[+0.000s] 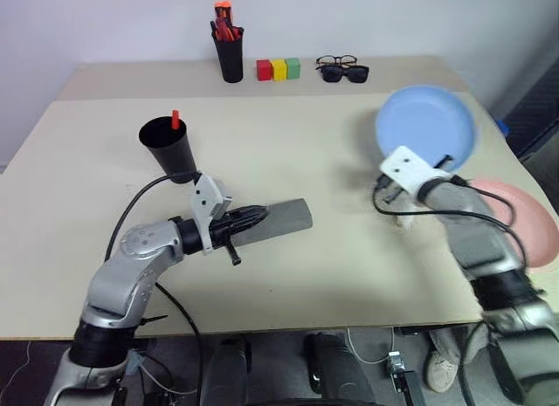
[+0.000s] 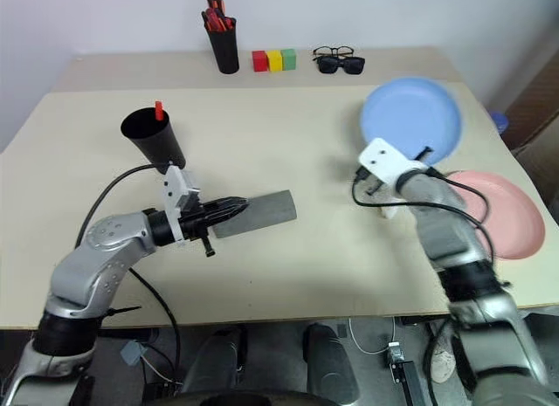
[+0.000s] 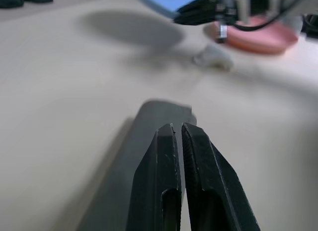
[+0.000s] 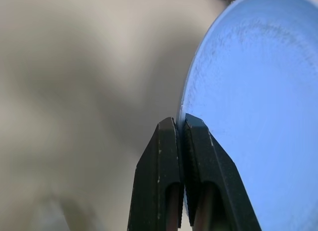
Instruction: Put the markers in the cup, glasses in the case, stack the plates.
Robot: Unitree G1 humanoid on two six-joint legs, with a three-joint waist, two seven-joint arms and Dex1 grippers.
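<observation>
The light blue plate (image 1: 425, 125) hangs tilted above the table at the right, my right gripper (image 4: 180, 122) shut on its rim. Beside it, at the table's right edge, lies the pink plate (image 1: 527, 221). A grey case (image 1: 284, 219) rests closed in the middle of the table, and my left gripper (image 1: 259, 214) is shut and level over its near end. It does not pinch the case. The black cup (image 1: 168, 146) stands behind my left arm with a red marker (image 1: 175, 119) sticking out of it. The glasses are at the back of the table.
At the back stand a black pen pot (image 1: 230, 55) with red and orange pens, three coloured blocks (image 1: 278, 69), and black sunglasses with dark-framed spectacles (image 1: 341, 69). A small pale object (image 3: 213, 57) lies on the table under my right wrist.
</observation>
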